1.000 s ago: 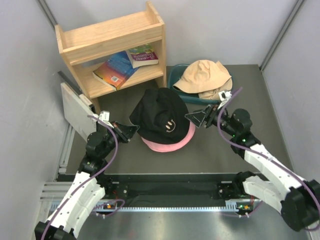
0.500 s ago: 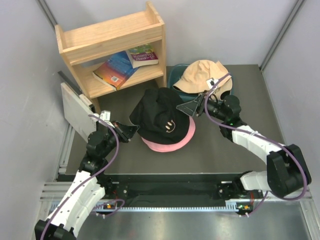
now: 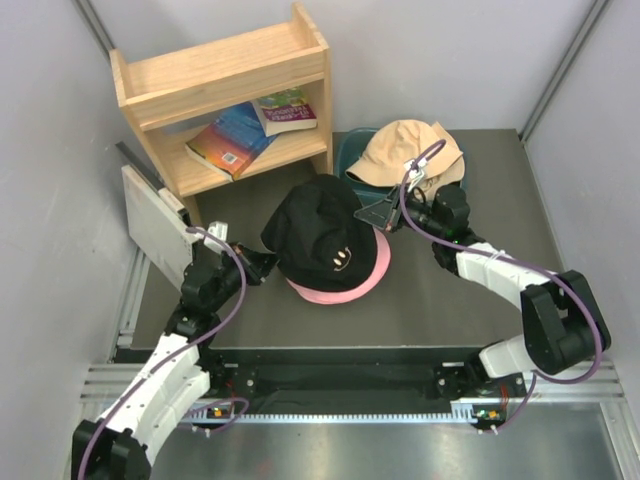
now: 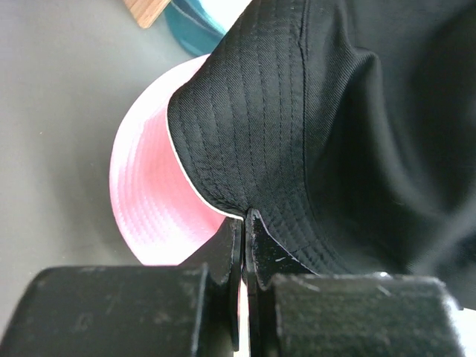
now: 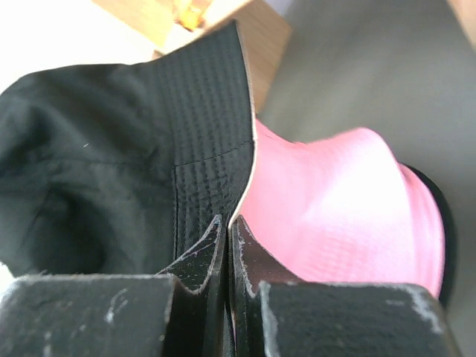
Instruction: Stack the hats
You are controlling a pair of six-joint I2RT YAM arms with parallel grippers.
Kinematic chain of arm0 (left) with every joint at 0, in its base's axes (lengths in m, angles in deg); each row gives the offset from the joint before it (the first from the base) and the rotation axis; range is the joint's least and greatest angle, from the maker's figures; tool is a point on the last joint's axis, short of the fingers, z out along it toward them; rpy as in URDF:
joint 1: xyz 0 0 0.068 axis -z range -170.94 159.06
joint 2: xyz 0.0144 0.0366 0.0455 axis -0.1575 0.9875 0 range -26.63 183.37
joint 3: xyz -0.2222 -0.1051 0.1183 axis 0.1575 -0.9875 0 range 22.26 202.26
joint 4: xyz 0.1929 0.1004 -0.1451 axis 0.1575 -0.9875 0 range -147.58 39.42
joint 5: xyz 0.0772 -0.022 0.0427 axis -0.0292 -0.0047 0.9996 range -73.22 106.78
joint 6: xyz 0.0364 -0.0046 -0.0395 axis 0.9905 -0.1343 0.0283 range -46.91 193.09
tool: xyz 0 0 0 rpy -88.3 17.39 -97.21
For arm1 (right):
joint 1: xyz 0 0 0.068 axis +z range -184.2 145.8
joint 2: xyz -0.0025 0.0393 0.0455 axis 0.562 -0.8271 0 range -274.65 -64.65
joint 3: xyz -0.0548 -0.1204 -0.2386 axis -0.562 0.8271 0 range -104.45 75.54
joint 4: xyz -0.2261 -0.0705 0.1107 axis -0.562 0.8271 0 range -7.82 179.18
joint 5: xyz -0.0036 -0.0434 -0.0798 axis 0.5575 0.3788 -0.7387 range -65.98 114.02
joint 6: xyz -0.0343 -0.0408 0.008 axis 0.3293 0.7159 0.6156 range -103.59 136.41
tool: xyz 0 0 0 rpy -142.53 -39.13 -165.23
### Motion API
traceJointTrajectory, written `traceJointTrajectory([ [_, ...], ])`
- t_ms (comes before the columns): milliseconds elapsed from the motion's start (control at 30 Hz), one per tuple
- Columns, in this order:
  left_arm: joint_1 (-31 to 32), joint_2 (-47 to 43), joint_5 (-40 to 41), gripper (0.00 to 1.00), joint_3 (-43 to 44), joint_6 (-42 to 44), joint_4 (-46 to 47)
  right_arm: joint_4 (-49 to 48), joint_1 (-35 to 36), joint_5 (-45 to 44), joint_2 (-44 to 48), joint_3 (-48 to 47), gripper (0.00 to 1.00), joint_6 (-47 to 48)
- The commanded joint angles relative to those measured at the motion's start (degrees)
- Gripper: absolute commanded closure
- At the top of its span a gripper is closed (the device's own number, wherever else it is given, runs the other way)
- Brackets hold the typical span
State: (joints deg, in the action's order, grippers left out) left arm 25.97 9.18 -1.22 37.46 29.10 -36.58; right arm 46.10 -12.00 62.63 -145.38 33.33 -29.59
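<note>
Placement of the black hat (image 3: 325,235) over the pink hat (image 3: 352,287), at mid-table in front of the wooden shelf (image 3: 225,75). The left gripper (image 3: 265,263) and the right gripper (image 3: 368,214) each had their jaws pressed together on the black brim, at opposite edges; both wrist views showed the fabric pinched with almost no gap between the fingers. The black hat draped over the pink one, whose brim showed beneath it on the near and right sides. Its crown appeared slumped rather than seated. A tan hat (image 3: 405,152) lay on the teal tub (image 3: 348,165) behind, apart from the pair.

To finish this step well, both pinches would probably need to descend together and level, holding the brim spread so that the black crown dropped squarely over the pink crown. Release seemed best delayed until the brim rested all round, since freeing one side early could let the floppy cloth fold or slide. A hard tug risked dragging the pink hat underneath.

The left arm reached forward and inward from its base, forearm low, fingers aimed at the hat's left edge. The right arm was sharply bent, elbow out to the right, forearm swung back toward centre, with its gripper just beside the tub.
</note>
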Motion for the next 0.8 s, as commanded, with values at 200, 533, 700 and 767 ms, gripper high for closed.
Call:
traceJointTrajectory([
  [200, -0.21, 12.25, 2.09, 1.00, -2.19, 0.57, 13.06, 11.11, -2.42, -7.93, 0.57, -1.11, 1.00, 4.16],
  [533, -0.21, 28.60, -1.07, 1.00, -1.23, -0.57, 21.42, 16.30, -3.12, -11.89, 0.57, 1.26, 1.00, 8.20],
  [700, -0.21, 30.54, -1.78, 1.00, -0.87, -0.40, 17.56, 19.63, -3.21, -13.65, 3.29, 4.16, 1.00, 10.22],
  [767, -0.21, 30.54, -1.51, 1.00, -1.22, -0.40, 15.89, 20.69, -3.21, -13.83, 4.69, 5.12, 1.00, 10.66],
])
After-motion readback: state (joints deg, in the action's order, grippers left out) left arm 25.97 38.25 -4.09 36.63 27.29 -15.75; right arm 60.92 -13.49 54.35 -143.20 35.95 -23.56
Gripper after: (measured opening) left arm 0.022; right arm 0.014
